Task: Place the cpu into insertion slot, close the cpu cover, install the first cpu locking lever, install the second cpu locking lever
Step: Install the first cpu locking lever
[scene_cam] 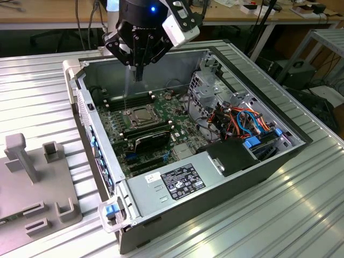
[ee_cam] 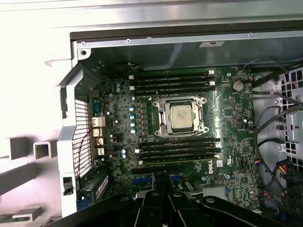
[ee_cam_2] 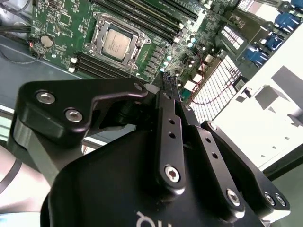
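– Gripper (scene_cam: pixel 138 75) condition is to be reported.

– Its fingers are seen pressed together, and nothing is held between them. It is hung above the open computer case (scene_cam: pixel 177 59), over the green circuit board (ee_cam: pixel 227 109), and no part is touched by it.

– The location of the cpu is to be given.

– The cpu (ee_cam: pixel 181 117) is found seated flat in the insertion slot (ee_cam: pixel 158 133), between the two banks of long memory slots (ee_cam: pixel 170 80). The cpu cover (ee_cam: pixel 182 100) is seen lowered over it: the frame is laid around the chip, and the silvery top plate is shown through the central window. Whether either locking lever is latched cannot be told.

– Handling properties are to be stated.

– The cpu is judged to be light, stiff and fragile. Its smooth metal plate is likely to be slippery under flat pads, and the contact face beneath is judged to be easily damaged. If it is handled, it is best taken by two opposite edges, kept level, and never forced downward. The cover is judged to be thin, slightly springy sheet metal; it is best pressed on the frame bars, away from the hinged edge, so that no load is put on the chip. Which edge is hinged cannot be determined.
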`<state>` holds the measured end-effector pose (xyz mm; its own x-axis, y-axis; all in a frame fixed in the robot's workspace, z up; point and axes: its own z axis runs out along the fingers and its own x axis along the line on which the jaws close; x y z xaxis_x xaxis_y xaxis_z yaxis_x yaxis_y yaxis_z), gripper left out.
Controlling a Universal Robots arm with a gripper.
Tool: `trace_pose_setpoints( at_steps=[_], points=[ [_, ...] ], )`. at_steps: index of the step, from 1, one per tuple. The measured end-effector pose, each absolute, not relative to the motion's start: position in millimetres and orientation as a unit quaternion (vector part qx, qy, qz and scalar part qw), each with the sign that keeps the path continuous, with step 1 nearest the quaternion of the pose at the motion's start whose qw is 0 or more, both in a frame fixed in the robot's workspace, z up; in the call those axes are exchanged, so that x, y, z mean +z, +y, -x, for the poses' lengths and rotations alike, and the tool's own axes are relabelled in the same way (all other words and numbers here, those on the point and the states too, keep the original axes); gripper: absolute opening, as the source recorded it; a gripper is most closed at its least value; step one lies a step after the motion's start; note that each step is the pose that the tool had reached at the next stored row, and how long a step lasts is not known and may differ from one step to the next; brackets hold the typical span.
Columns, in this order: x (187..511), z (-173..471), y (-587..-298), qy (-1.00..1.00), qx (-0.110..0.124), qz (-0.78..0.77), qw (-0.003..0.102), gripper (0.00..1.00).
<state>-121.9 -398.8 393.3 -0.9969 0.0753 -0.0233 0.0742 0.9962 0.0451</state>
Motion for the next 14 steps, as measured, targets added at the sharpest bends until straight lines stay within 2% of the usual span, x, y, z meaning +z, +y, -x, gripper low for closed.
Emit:
trace_pose_setpoints(
  at_steps=[14],
  points=[
    [369.8, 124.4, -394.3, 0.999, 0.022, -0.028, 0.013, 0.11]
  ],
)
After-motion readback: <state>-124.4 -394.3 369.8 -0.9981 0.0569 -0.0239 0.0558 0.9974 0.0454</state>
